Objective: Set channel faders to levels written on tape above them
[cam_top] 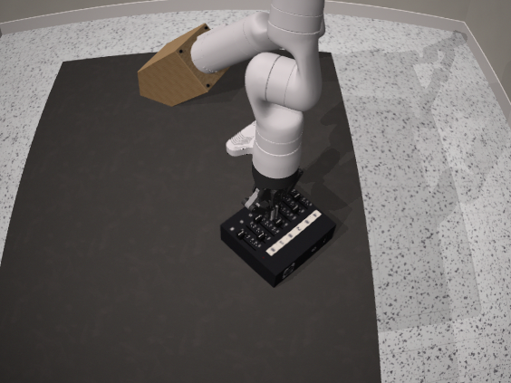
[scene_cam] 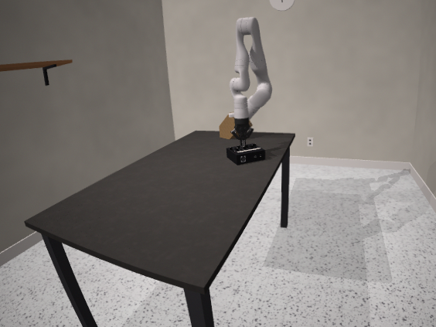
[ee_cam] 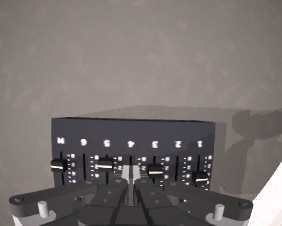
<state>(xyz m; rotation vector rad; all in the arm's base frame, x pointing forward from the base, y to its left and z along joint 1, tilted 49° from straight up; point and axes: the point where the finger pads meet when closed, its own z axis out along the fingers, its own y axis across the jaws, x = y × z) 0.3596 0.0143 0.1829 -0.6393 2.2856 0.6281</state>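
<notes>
The black lighting desk (cam_top: 278, 241) stands on its feet on the dark table, near the table's right edge. A white tape strip (cam_top: 294, 233) with written levels runs along one side of its top. It has several faders in a row (ee_cam: 127, 168) with white-lined caps. My gripper (cam_top: 273, 213) is shut, with nothing between the fingers. Its closed fingertips (ee_cam: 130, 174) point straight down onto the desk top, at a middle fader slot. The fader cap there is hidden by the fingertips. The desk also shows small in the exterior view (scene_cam: 246, 154).
A brown wooden box (cam_top: 174, 69) lies tilted at the back of the table, behind the arm. The table's right edge (cam_top: 362, 191) is close to the desk. A wall shelf (scene_cam: 35, 66) is far to the left.
</notes>
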